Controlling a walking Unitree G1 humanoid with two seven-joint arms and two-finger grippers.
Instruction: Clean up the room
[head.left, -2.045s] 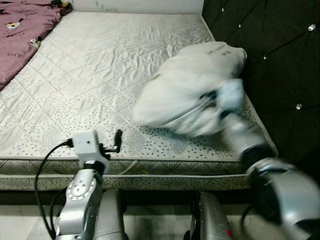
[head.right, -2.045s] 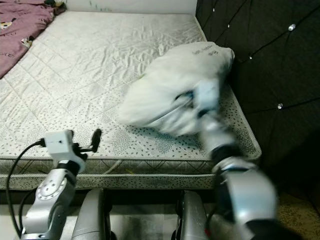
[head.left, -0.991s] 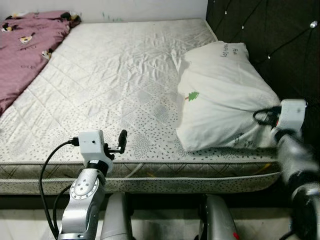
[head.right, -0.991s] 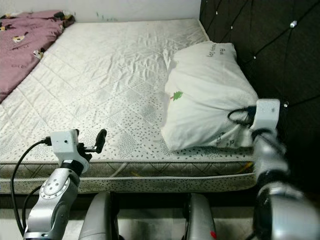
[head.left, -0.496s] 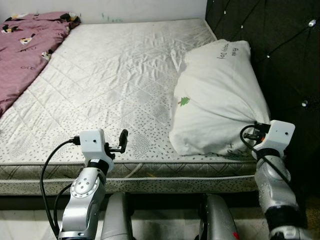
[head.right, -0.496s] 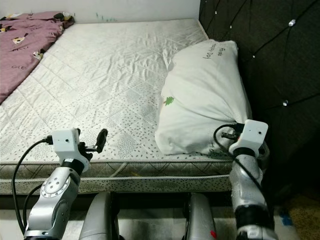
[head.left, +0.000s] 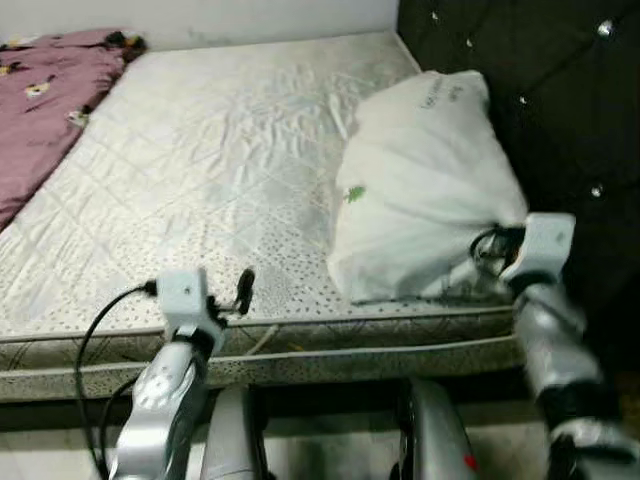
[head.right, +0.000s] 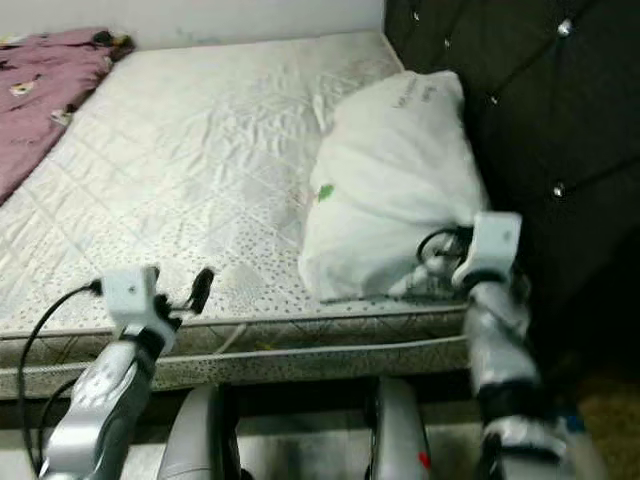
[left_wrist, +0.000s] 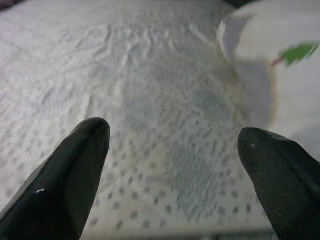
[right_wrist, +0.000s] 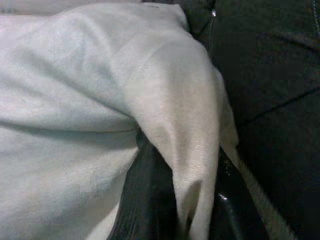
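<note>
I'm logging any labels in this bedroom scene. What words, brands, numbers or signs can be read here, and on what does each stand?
Dark print on the far corner of the white pillow: writing is there, too blurred to read.
Small green tree-like mark on the pillow's side: a picture, no words.
Pale marks on the purple blanket: too small to read.
Nothing else bears readable text; the right gripper pinches the pillow's near corner.

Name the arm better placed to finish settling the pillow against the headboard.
Right. The right gripper is already shut on the white pillow's near corner beside the dark headboard. The left gripper hangs open over bare mattress, apart from the pillow.
</note>
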